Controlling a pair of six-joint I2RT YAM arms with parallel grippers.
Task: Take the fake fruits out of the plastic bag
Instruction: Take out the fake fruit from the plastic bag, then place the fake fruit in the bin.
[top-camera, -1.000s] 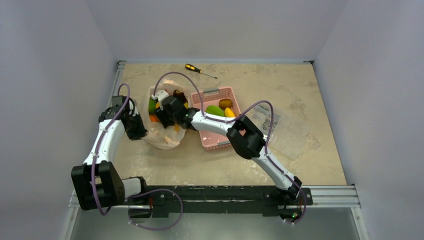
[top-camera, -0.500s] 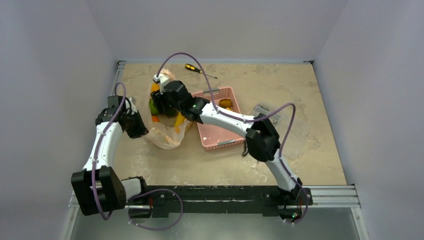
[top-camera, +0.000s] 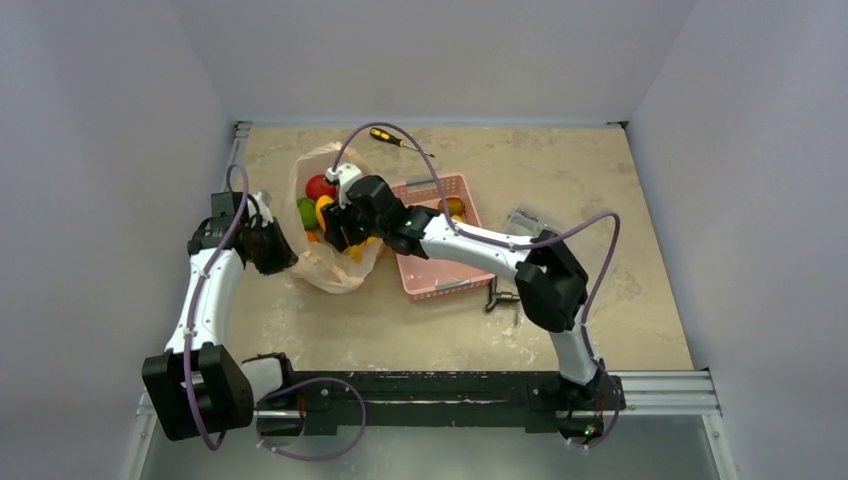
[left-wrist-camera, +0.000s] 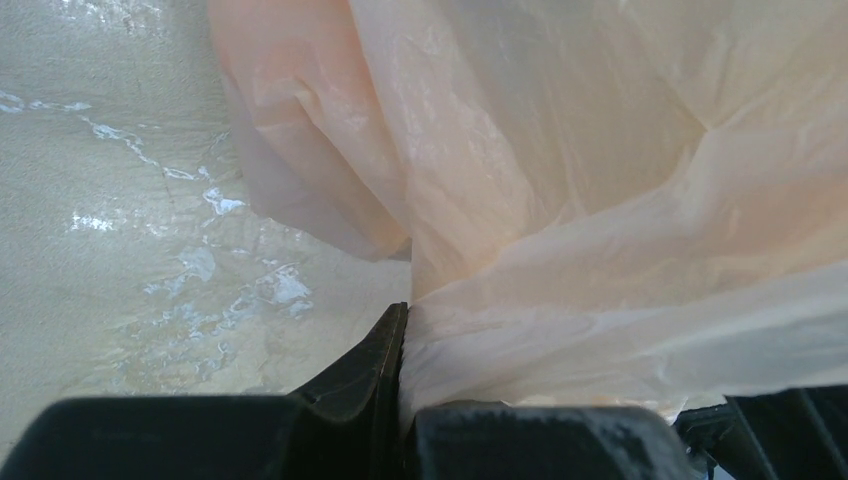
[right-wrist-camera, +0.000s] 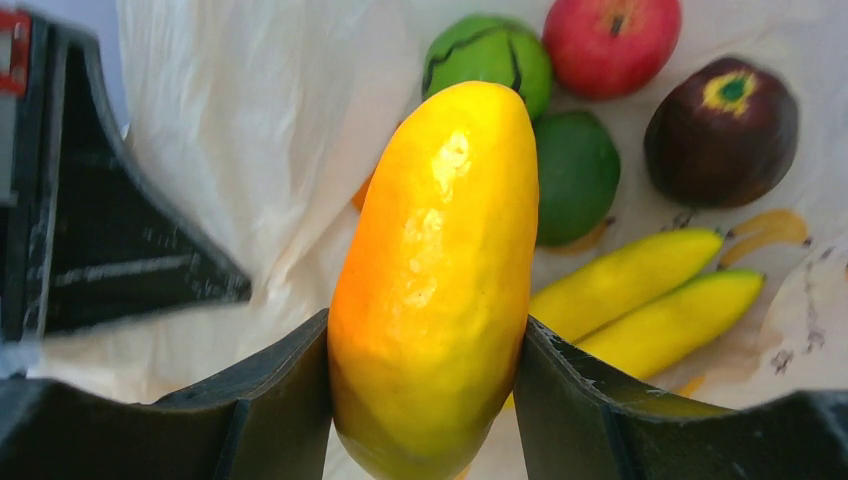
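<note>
Jaws of the right gripper (right-wrist-camera: 428, 345) were clamped across the middle of a yellow-orange oblong fruit (right-wrist-camera: 435, 250), held above the open plastic bag (right-wrist-camera: 250, 150). Jaws of the left gripper (left-wrist-camera: 405, 395) were pinched shut on a fold of bag film. Other fake fruits (right-wrist-camera: 575, 175) lay inside the bag on the counter (top-camera: 560, 170) — red apple (right-wrist-camera: 610, 40), bananas (right-wrist-camera: 650, 295), dark purple one (right-wrist-camera: 720, 115). Risks: glossy skin plus a narrow grip, so the held fruit could slip and drop in among them. If the left pinch let go, film would likely sag over the mouth — the next reach would snag.
</note>
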